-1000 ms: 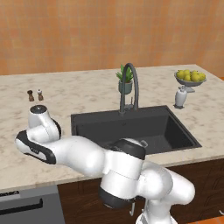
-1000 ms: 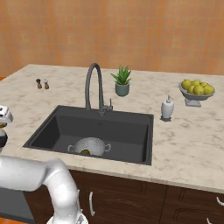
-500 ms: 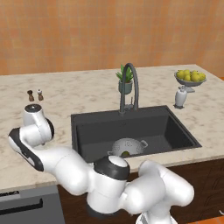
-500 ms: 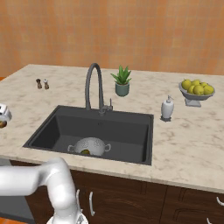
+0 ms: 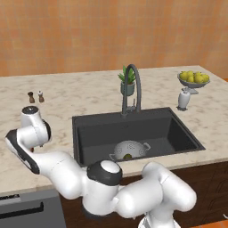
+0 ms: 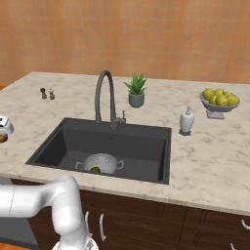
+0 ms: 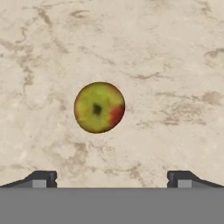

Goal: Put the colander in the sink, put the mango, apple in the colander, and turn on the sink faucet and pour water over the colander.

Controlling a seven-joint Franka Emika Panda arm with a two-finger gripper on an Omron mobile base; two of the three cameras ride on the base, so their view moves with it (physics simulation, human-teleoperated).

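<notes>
Apple: lies alone on the worktop, straight ahead of the gripper, centred between wide-open, empty jaws.

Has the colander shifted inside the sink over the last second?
No. In the right base view the colander sits at the same spot on the sink floor, front left of the faucet, as before.

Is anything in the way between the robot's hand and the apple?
No, nothing visible is. In the hand view the apple sits alone on bare marble counter, straight ahead of the open gripper, with its two fingertips spread wide apart.
</notes>
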